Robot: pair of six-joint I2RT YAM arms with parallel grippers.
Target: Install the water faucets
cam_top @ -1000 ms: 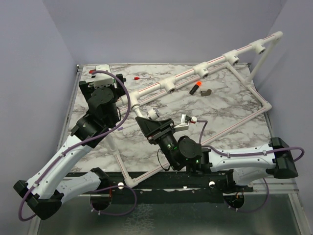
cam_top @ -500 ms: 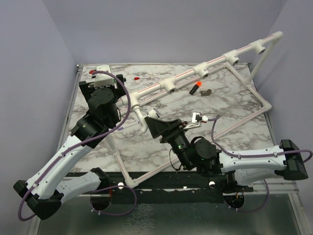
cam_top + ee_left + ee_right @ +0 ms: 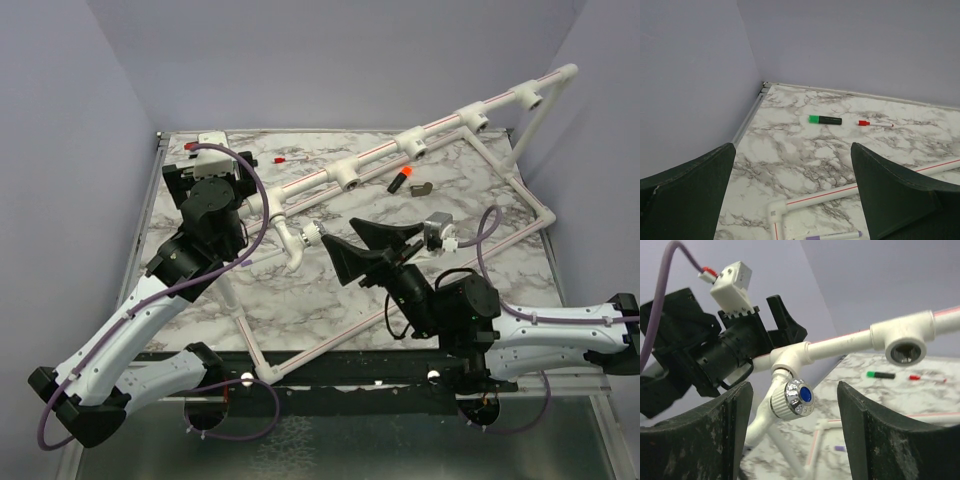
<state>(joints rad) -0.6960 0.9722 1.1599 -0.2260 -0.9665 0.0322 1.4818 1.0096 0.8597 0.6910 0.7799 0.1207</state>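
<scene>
A white water faucet (image 3: 313,233) with a ribbed round knob and a blue cap (image 3: 792,400) sits in the end fitting of the white pipe frame (image 3: 400,148), at the frame's left end. My right gripper (image 3: 343,243) hangs just right of it, open; in the right wrist view the right gripper (image 3: 794,387) has the knob ahead of and between its dark fingers (image 3: 730,430), touching neither. My left gripper (image 3: 205,165) is at the back left, behind the pipe. Seen from its wrist, the left gripper (image 3: 792,150) stands wide open over bare marble, holding nothing.
Empty tee sockets (image 3: 905,350) line the slanted pipe. A green marker (image 3: 825,119) and a red marker (image 3: 875,123) lie near the back wall, a purple one (image 3: 832,235) by a pipe elbow (image 3: 775,210). An orange-tipped black stick (image 3: 400,179) and a small grey piece (image 3: 423,188) lie mid-table.
My right gripper has opened off the faucet and drawn back to the right. The faucet stays in the pipe fitting. The left arm has not moved.
</scene>
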